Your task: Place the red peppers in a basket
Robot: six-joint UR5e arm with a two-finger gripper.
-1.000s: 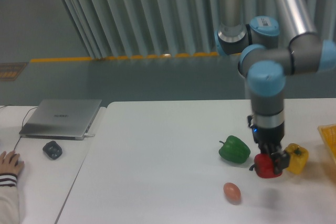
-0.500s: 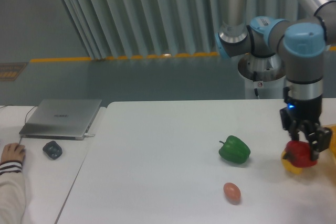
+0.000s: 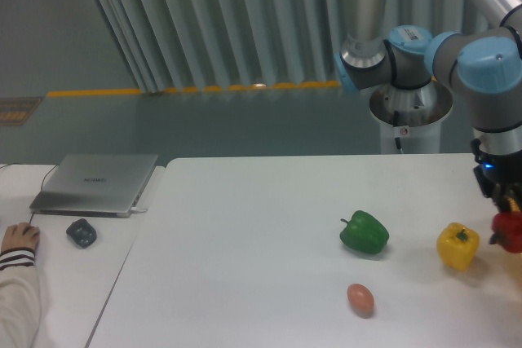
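Red pepper (image 3: 510, 231) at far right edge of frame, partly cut off, lifted clear of surface (image 3: 245, 266). Hand (image 3: 507, 216) clamped on it from above, dark fingers down either side of pepper; most of hand out of frame at right edge. Arm (image 3: 489, 79) w/ grey links and light blue joints drops in from upper right; base column behind far edge of surface.

Basket not in view.

Yellow pepper (image 3: 457, 246) on surface just left of red one, near but apart, stem up. Green pepper (image 3: 364, 232) further left, well apart from yellow, stem pointing left. Small pinkish-brown egg-shaped item (image 3: 360, 299) nearer front edge, below and slightly left of green pepper, alone.

Left side: closed silver laptop (image 3: 96, 183) on a second white surface beside main one, thin seam betw. the two. Small dark object (image 3: 81, 232) just in front of laptop, cable running off to left. Person's hand (image 3: 18, 238) and striped sleeve at lower left corner, fingers resting on that surface near the dark object, not touching it.

Bkgd: grey vertical slatted wall, yellow floor line along its foot.
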